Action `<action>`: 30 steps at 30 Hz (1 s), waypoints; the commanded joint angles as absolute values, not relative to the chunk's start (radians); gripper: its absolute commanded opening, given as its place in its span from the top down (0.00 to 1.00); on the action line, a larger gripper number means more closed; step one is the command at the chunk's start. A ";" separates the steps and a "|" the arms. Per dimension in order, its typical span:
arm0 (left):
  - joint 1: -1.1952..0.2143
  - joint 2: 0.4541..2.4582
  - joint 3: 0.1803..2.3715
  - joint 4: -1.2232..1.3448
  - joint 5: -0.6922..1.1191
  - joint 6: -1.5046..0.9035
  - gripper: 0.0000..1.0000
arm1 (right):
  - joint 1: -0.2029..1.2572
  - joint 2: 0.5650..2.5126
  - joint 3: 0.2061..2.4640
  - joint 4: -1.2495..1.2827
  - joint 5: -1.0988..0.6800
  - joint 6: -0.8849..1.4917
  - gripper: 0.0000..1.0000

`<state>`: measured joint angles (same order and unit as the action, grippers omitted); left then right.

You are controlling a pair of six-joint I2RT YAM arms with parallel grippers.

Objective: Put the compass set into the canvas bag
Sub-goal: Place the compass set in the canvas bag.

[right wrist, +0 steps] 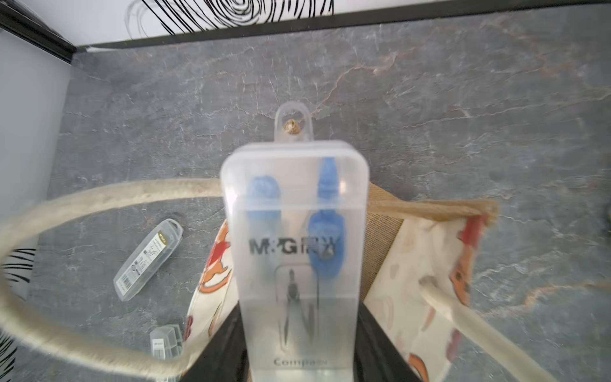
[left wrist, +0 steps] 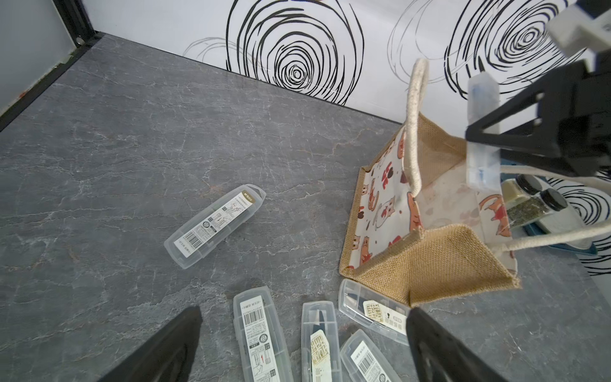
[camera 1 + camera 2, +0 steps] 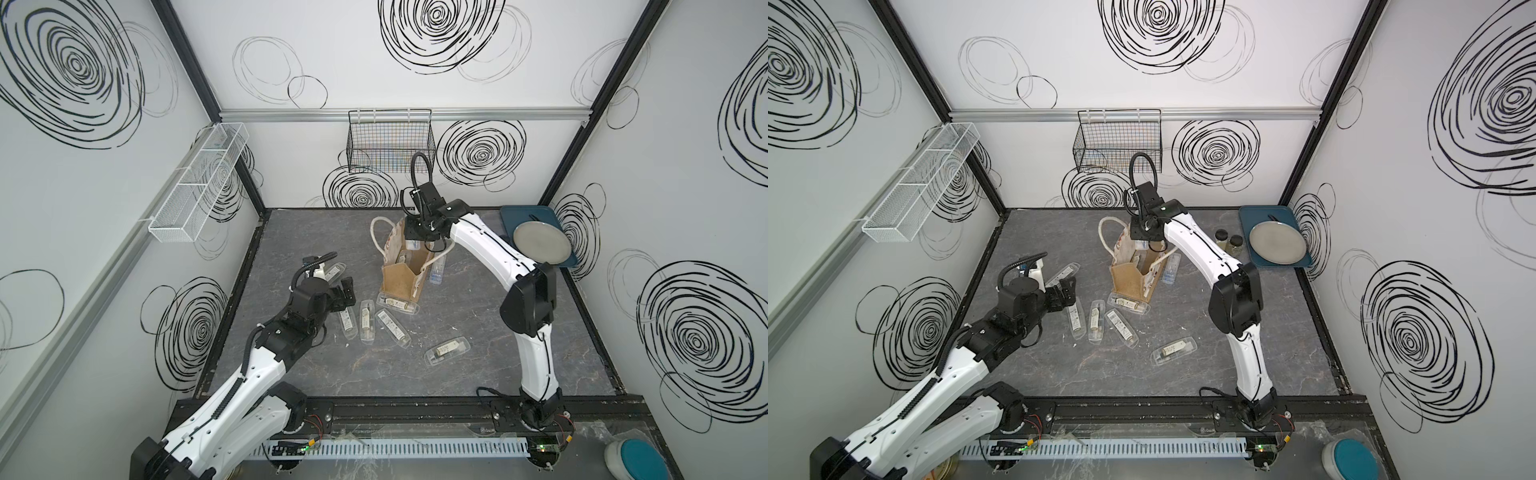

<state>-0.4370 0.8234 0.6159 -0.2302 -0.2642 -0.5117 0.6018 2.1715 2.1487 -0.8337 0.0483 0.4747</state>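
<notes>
1. The right gripper is closed narrow on the compass set, a clear plastic case with blue parts inside. The jaws pinch its flat faces near the middle.
2. The case stands roughly upright, with its hanging tab at the top and its long axis pointing down toward the canvas bag.
3. In the left wrist view the case's lower end sits at the bag's mouth, between the 2 rope handles and between the printed side panels. How far it has passed below the rim cannot be told.
4. The bag stands on the table toward the back centre. Its open mouth faces up and runs front to back.
5. The right arm reaches from its base at the front edge with the elbow raised. Its forearm angles toward the back centre and its wrist is bent down over the bag.
6. The left gripper is wide open and holds nothing. It hovers over the spare cases lying flat in front of the bag, well apart from the held case.
7. The right arm is the nearer one, so the next move probably calls for a straight drop along the case's long axis. The case likely has to stay clear of the handle just beside it until the jaws let go.
</notes>
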 commanded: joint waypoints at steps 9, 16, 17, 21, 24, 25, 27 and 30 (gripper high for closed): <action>-0.443 0.837 0.646 -0.241 -0.289 -0.506 0.01 | 0.622 2.304 2.189 -0.976 -0.003 0.573 0.48; -0.451 0.842 0.640 -0.233 -0.291 -0.508 0.01 | 0.617 2.258 1.992 -0.835 0.017 0.662 0.48; -0.451 0.839 0.638 -0.236 -0.294 -0.508 0.01 | 0.616 2.261 1.989 -0.830 0.018 0.667 0.48; -0.451 0.819 0.631 -0.244 -0.302 -0.506 0.01 | 0.616 2.264 2.007 -0.843 0.017 0.663 0.43; -0.452 0.809 0.627 -0.250 -0.308 -0.505 0.01 | 0.620 2.239 2.019 -0.839 0.017 0.647 0.36; -0.453 0.807 0.626 -0.252 -0.308 -0.505 0.01 | 0.622 2.227 2.028 -0.842 0.019 0.640 0.32; -0.453 0.806 0.628 -0.254 -0.308 -0.506 0.01 | 0.623 2.210 2.053 -0.857 0.020 0.623 0.28; -0.454 0.809 0.630 -0.253 -0.305 -0.508 0.01 | 0.624 2.181 2.096 -0.895 0.034 0.596 0.24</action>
<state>-0.4473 0.8158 0.6163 -0.2481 -0.2909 -0.5095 0.6193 2.2597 2.0449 -0.8364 0.0193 0.6189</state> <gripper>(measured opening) 0.992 0.760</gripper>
